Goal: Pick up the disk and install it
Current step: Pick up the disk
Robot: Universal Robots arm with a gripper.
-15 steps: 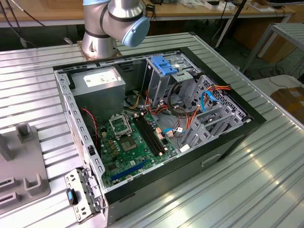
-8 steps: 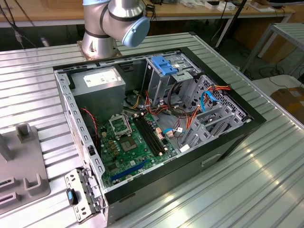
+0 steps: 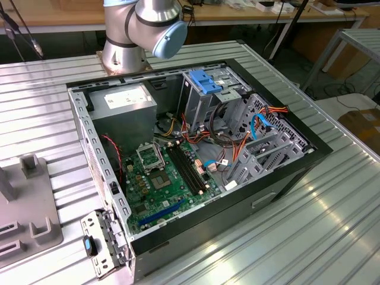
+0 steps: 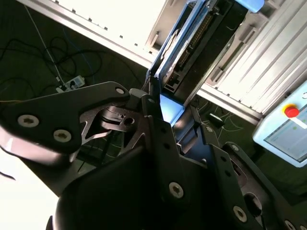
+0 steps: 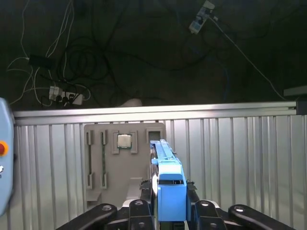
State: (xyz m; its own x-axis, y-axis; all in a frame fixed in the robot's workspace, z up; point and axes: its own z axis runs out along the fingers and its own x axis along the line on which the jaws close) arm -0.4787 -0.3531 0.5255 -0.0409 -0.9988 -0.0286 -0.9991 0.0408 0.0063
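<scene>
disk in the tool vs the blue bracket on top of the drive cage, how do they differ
The disk is clamped in the tool, seen edge-on in the first wrist view; the blue bracket sits on top of the drive cage inside the open case. The disk is a flat slab with blue only along its rail; the bracket looks blue all over. Both have bright blue plastic.

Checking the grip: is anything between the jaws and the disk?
Nothing; the first wrist view shows the jaws closed straight onto the disk.
</scene>
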